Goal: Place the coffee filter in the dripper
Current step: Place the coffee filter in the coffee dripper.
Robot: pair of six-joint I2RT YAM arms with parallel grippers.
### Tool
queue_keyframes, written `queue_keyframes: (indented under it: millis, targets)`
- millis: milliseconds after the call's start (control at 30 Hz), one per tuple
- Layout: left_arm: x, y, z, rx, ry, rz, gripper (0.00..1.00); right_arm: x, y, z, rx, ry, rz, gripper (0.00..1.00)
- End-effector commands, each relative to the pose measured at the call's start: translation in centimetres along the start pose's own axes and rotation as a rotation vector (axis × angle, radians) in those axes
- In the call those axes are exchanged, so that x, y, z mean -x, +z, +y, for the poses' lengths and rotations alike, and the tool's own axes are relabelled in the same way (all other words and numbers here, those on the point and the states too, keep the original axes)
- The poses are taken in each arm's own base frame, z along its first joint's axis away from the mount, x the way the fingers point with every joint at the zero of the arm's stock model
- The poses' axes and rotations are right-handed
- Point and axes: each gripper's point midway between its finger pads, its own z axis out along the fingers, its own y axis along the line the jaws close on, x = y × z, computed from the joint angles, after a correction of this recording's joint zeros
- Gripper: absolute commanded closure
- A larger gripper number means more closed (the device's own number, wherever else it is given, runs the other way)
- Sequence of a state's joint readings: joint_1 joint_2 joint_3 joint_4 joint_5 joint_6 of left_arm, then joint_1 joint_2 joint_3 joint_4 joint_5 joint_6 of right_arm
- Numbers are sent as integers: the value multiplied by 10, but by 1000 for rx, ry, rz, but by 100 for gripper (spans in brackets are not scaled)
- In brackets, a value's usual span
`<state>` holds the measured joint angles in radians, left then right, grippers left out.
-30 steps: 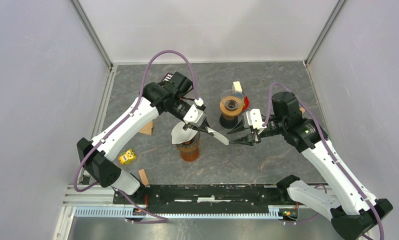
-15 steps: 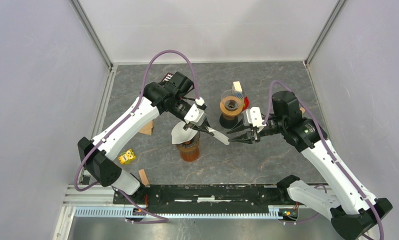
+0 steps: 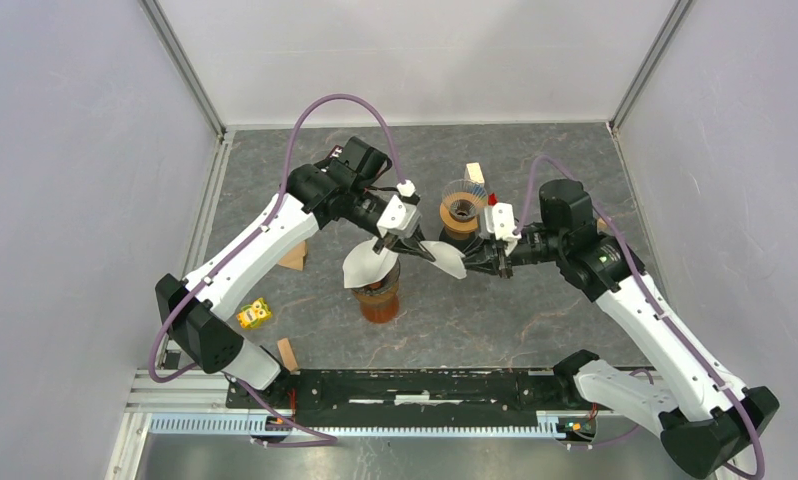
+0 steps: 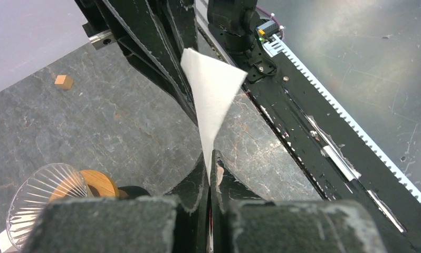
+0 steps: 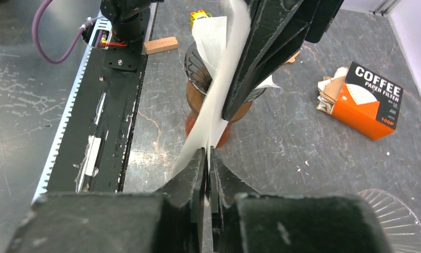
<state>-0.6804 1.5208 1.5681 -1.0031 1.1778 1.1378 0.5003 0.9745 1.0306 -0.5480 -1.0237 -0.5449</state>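
A folded white coffee filter [image 3: 445,260] hangs in the air between both grippers. My left gripper [image 3: 422,250] is shut on its left end, seen as a white triangle in the left wrist view [image 4: 211,95]. My right gripper [image 3: 470,262] is shut on its right end, and the filter also shows in the right wrist view [image 5: 219,110]. The clear ribbed dripper [image 3: 463,207] with a wooden collar stands on a black base just behind the filter. An amber vessel [image 3: 379,297] below the left gripper holds another white filter [image 3: 367,265].
An orange coffee filter box [image 5: 369,100] lies on the table beyond the amber vessel. Wooden blocks [image 3: 293,258] [image 3: 288,352] [image 3: 474,172] and a yellow toy [image 3: 254,314] lie around. The black rail [image 3: 405,388] runs along the near edge.
My right gripper moved left and shut on the free end of the filter. My left gripper shifted slightly up and right with the filter.
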Motion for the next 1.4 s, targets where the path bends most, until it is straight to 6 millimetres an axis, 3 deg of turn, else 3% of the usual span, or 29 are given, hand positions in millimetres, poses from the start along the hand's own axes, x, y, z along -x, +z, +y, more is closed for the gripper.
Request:
queue_keyframes:
  millis: [0, 100, 167, 300, 367, 400, 500, 600, 667, 767, 867, 933, 1033, 1367]
  targets:
    - [8, -3, 14, 64, -41, -5, 96, 11, -1, -22, -95, -10, 1, 95]
    - [11, -9, 31, 142, -111, -5, 88, 17, -8, -45, -217, -23, 22, 100]
    - [16, -18, 49, 227, -161, -21, 76, 19, -14, -63, -314, -11, 42, 100]
    - [23, -48, 96, 489, -344, -70, 38, 16, -31, -102, -543, 55, 81, 100]
    - [21, -66, 117, 640, -409, -72, 23, 14, -40, -117, -646, 99, 88, 100]
    - [22, -73, 125, 710, -443, -83, 21, 13, -44, -125, -700, 123, 87, 100]
    - [16, -98, 149, 939, -575, -117, 20, 16, -56, -146, -824, 171, 79, 100]
    - [10, -111, 158, 1063, -712, -160, 19, 22, -61, -163, -908, 231, 40, 100]
    - [10, -108, 159, 1065, -786, -195, 19, 20, -61, -176, -957, 278, 27, 98]
    - [13, -99, 159, 1040, -892, -259, 19, 10, -54, -190, -993, 365, 24, 85]
    - [20, -91, 161, 1001, -970, -316, 23, -3, -42, -199, -993, 425, 37, 93]
    - [25, -89, 162, 996, -993, -331, 26, -11, -35, -202, -983, 456, 49, 100]
    - [17, -94, 165, 1055, -1037, -318, 29, -18, -26, -202, -960, 485, 54, 100]
    - [-16, -102, 156, 1145, -1040, -228, 29, -28, -40, -193, -993, 409, 96, 100]
